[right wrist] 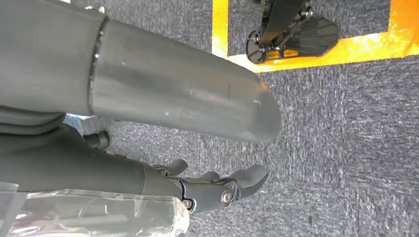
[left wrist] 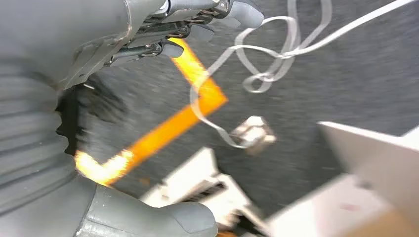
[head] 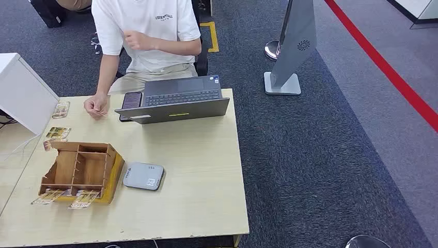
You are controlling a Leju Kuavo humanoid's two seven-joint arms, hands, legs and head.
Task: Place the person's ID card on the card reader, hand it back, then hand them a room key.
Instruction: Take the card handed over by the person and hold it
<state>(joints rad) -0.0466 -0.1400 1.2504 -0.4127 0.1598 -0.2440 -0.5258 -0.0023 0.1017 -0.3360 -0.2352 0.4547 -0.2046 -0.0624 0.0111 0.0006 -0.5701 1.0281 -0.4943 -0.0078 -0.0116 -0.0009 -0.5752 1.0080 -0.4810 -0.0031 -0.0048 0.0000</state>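
Note:
The grey card reader [head: 143,176] lies flat near the middle of the light wooden table [head: 206,170]. A wooden organiser [head: 82,170] stands just left of it, with patterned cards [head: 67,197] at its front edge. More such cards [head: 58,133] lie at the table's left side. A person in a white T-shirt [head: 147,31] sits at the far side, one hand [head: 96,106] resting on the table; whether it holds a card I cannot tell. My left hand [left wrist: 89,39] hangs over the floor, fingers apart, holding nothing. My right hand [right wrist: 173,94] also hangs with nothing in it.
An open grey laptop [head: 178,101] and a phone [head: 131,101] sit at the table's far edge in front of the person. A white box [head: 23,93] stands at the left. A grey sign stand [head: 292,49] is on the carpet to the right.

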